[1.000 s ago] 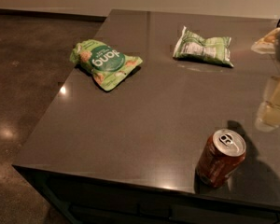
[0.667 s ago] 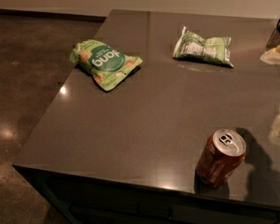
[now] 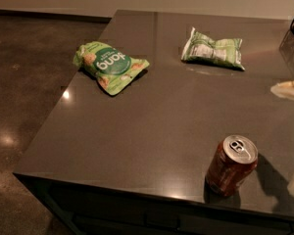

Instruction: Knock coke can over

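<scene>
Although it lies farthest left, the green snack bag [image 3: 110, 66] has no part in the job. It rests flat near the left edge of the dark worktop [image 3: 152, 126], its dark green round label facing up. The white lettering there is upside down from this side and looks like "dong", though I would not swear to it. Farther right and farther back lies a paler green bag [image 3: 213, 50], also flat, with its back panel turned up. The small print on that panel is too fine to read. Both bags sit well apart from the task's thing, so they should not get in the way of a push.

Toward the right, close to the near edge, the coke can [image 3: 231, 165] stands upright, silver top and pull tab showing. Its red-orange side is in shadow and no writing on it can be made out. It stands alone on bare surface, which I judge leaves it free to topple in any direction.

At the right edge, the pincer [image 3: 290, 89] shows only as pale parts, one beyond the can and one just right of it. It is wide apart.
</scene>
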Controlling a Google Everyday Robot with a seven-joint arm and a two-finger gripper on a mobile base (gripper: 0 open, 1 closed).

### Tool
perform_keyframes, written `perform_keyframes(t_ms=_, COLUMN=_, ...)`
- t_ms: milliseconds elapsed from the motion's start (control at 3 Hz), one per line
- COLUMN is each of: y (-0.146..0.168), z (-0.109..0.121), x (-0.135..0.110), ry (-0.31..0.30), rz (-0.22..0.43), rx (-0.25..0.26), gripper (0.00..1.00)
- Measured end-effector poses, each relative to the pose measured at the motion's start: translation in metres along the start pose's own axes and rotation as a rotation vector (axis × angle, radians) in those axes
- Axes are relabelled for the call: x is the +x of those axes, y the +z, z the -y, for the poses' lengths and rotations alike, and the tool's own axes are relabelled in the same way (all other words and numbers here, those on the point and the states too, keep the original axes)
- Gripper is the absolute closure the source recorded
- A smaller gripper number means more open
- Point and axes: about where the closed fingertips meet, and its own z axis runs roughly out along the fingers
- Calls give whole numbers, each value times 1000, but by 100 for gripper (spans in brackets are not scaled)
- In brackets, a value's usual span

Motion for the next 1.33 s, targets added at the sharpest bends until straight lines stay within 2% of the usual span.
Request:
perform_keyframes(t_ms=667, y=45, z=-21, x=-15, ry=-22, rz=109, rx=-20, gripper=0)
perform_keyframes(t_ms=1000, y=60, z=-25, x=-20, ry=-15, rz=125, rx=-45, gripper=0)
perform_keyframes(t_ms=1333, y=68, z=-29, x=-27, ry=0, rz=143, rx=-70, gripper=15)
